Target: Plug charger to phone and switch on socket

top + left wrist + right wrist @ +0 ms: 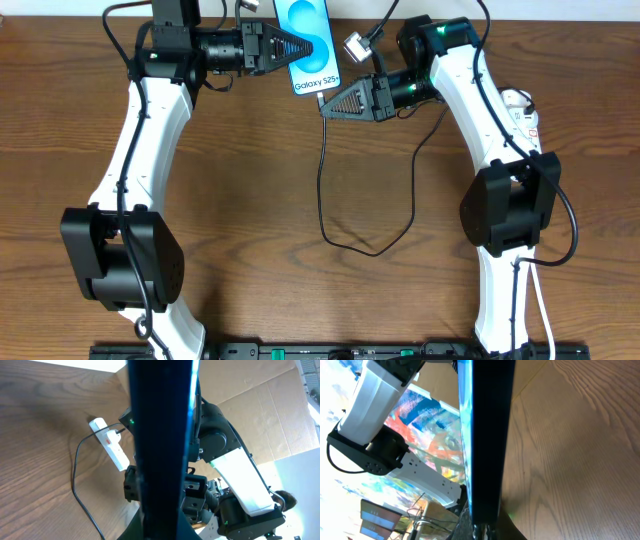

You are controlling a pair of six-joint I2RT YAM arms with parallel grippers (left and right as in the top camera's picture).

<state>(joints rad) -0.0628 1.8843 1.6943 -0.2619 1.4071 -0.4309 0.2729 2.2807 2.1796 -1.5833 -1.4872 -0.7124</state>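
So the phone [318,55] is held up at 12 o'clock above the table [250,200], screen up. The left gripper [298,47] comes in from the phone's 9 o'clock side and is clamped on it. In the left wrist view the phone [160,435] is just a dark edge-on slab right between the fingers.

The right gripper [325,106] is pinched to a point at the phone's 6 o'clock end. The charger [321,190] comes straight out of that tip and loops down toward 6 o'clock. The connector itself just shows at the fingertip, tbh.

The screen reads "Galaxy S25+".

The socket [522,110] is at about 2 o'clock, half under the right arm, and its red markings are too small to read.

Both arms reach up from the 6 o'clock edge, with the left wrist bent toward 3 o'clock and the right toward 9.
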